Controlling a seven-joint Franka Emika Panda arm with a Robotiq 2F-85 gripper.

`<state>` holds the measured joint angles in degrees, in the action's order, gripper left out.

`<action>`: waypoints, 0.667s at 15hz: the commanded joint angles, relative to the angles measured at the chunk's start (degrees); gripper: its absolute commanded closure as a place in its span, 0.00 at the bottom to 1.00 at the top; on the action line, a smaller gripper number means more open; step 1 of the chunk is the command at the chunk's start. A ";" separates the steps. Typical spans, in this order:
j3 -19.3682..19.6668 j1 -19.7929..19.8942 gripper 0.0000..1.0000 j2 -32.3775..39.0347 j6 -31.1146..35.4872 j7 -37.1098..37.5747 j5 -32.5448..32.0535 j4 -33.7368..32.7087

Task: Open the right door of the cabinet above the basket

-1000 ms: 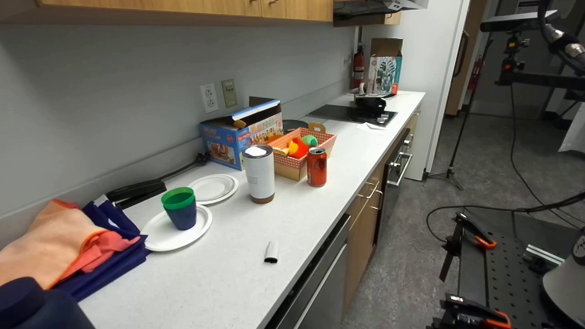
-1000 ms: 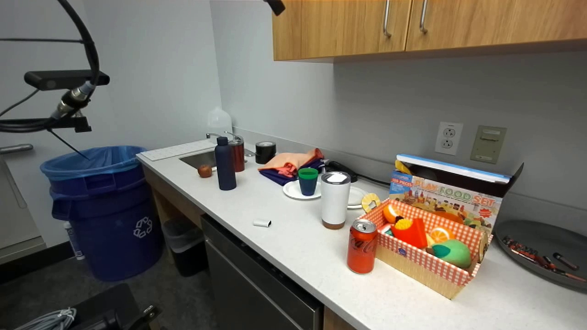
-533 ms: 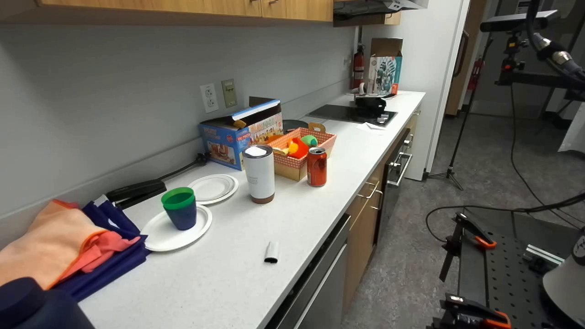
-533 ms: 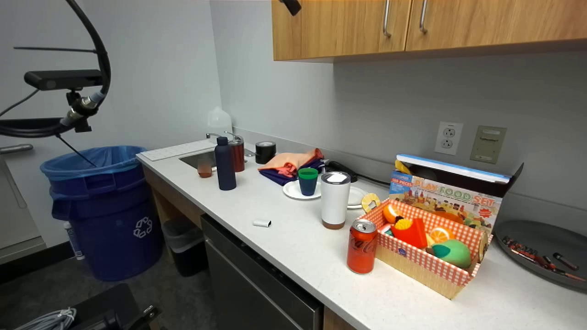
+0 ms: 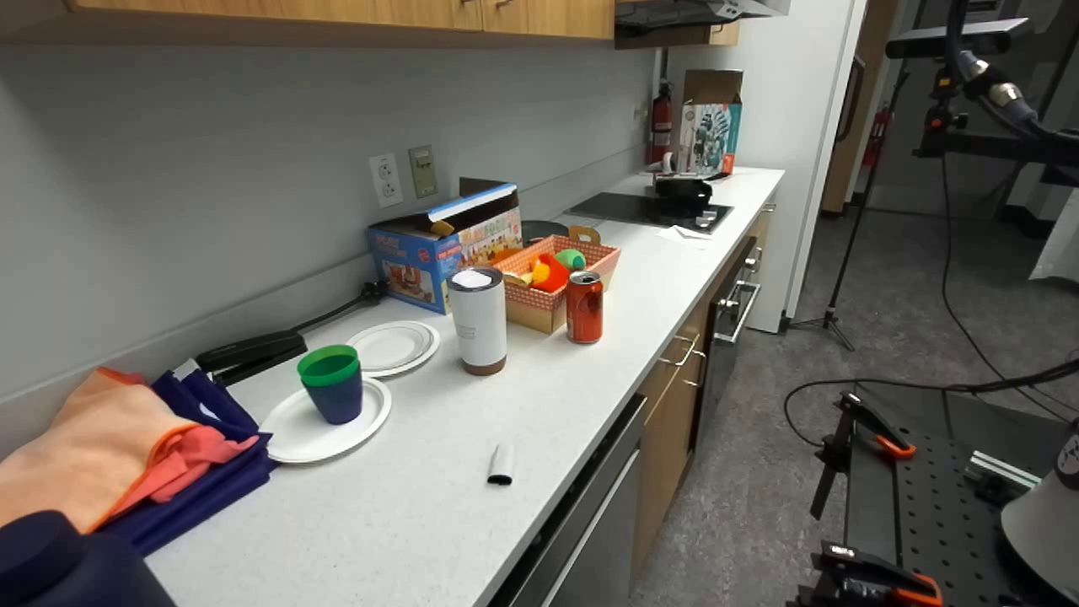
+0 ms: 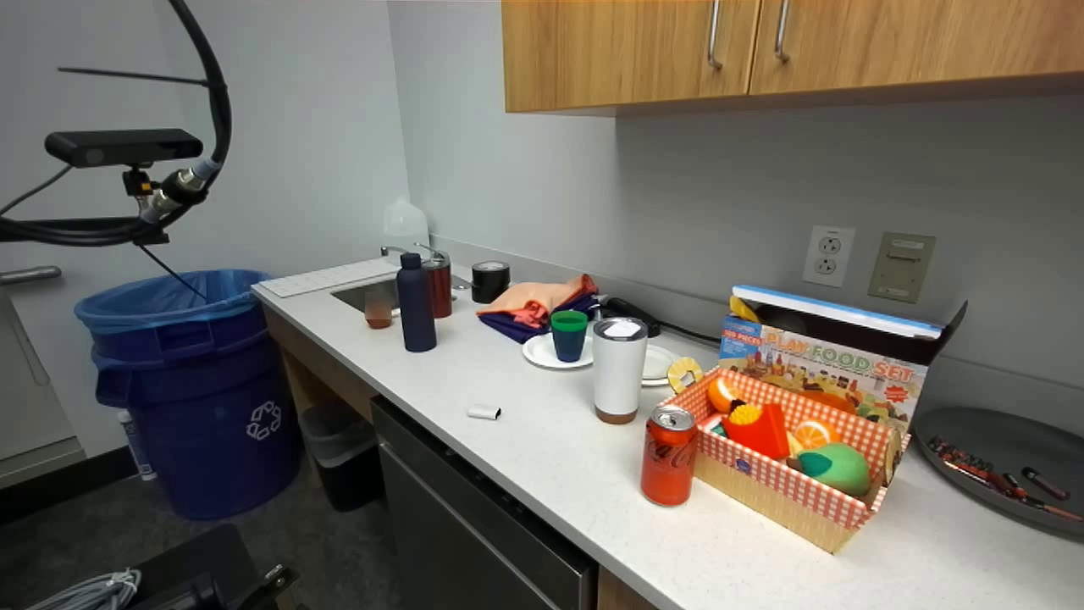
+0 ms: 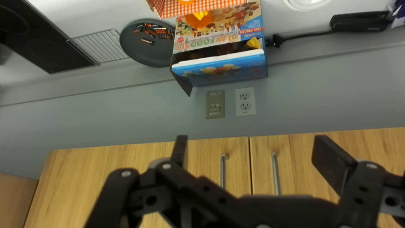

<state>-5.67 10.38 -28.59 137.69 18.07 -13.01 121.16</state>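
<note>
Two closed cabinet doors (image 6: 919, 42), one handle (image 7: 223, 172) each, one basket (image 6: 762, 500), end effector (image 7: 251, 150) spread wide

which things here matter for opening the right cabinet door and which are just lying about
For the job: the right door, its handle, the cabinet, the basket (landmark only), the tool.
Just lying about: soda can, white tumbler, navy bottle, green-topped cup, play food box, orange cloth.

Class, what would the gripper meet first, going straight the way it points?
Probably the cabinet, near its lower edge; depth is unclear, so the gripper might instead pass beneath and reach the wall.
</note>
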 commanded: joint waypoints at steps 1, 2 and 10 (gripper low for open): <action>1.85 1.43 0.00 7.35 4.32 0.62 -0.39 -6.24; 2.53 1.17 0.00 9.19 5.34 0.04 0.28 -7.48; 3.45 0.09 0.00 22.89 13.54 1.71 -2.68 -17.53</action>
<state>-2.44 11.20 -11.10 149.30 18.07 -13.20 109.75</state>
